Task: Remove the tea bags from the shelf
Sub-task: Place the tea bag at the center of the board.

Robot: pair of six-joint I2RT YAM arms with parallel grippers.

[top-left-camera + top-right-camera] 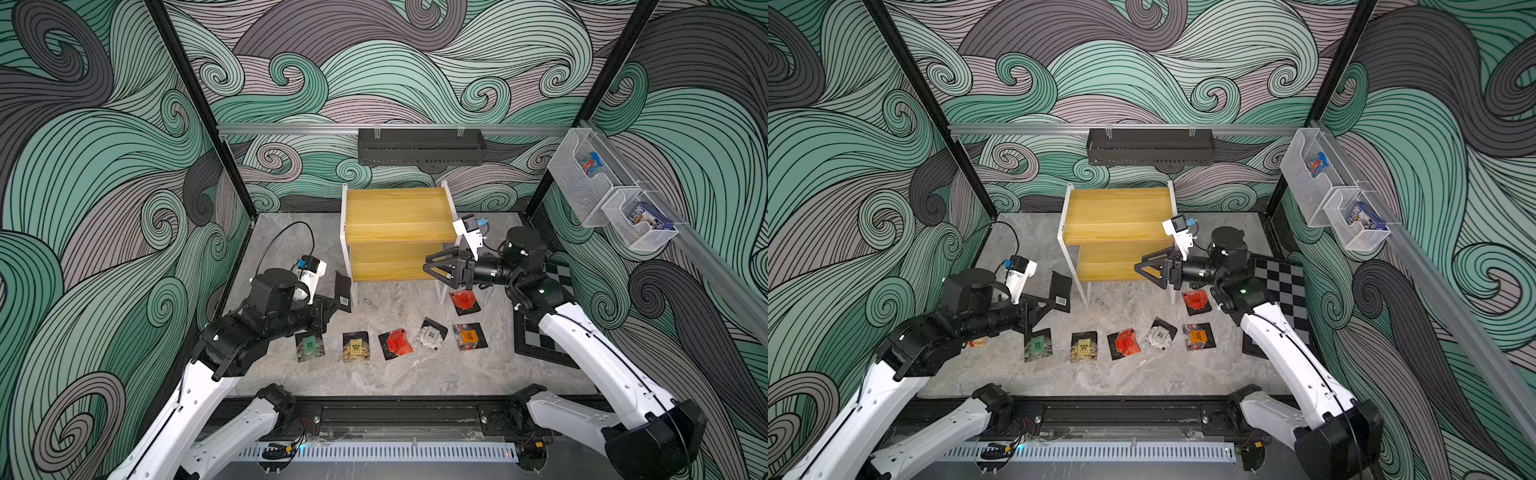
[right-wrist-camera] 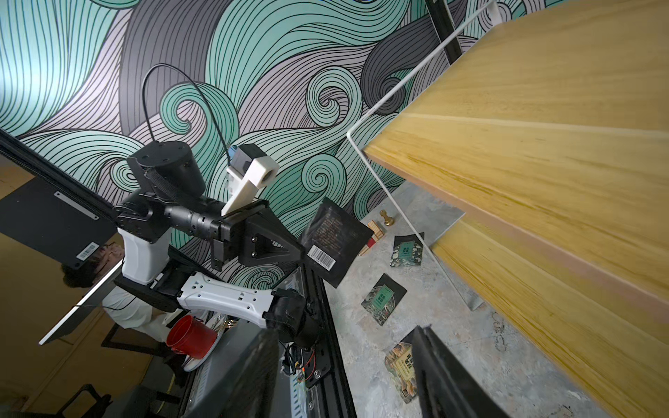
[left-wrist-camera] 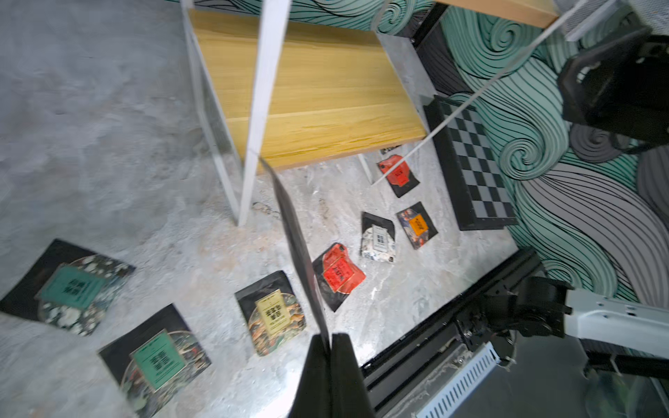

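front edge of the bench (image 1: 374, 376): five tea bags (image 1: 397, 343) lie flat, label side up, in a loose row, each apart from the next. judged purpose: a drop zone clear of the shelf. from the left arm's side the label colours are teal (image 1: 310, 346), gold (image 1: 356, 346), red, silver-white (image 1: 432, 333), orange (image 1: 469, 336). the left wrist view shows a second teal tea bag (image 3: 68, 286) further out. the label print is too small to read.

left hand (image 1: 332, 302): closed on one edge of a black-backed tea bag (image 1: 343, 291), which hangs upright in the air, beside the shelf's front leg and apart from it. an edge pinch suits so thin a sachet. its back carries a white barcode patch and fine print, which is not legible.

second red tea bag (image 1: 464, 300): flat on the bench, just beside the opposite front leg.

right hand (image 1: 428, 266): fingers spread wide, nothing between them, level with the lower board's front corner.

shelf (image 1: 399, 216): both yellow boards are bare where visible. the rear of the lower board is hidden. judged status: the held tea bag remains to be set down.

rear wall: a dark grey tray (image 1: 419, 147).
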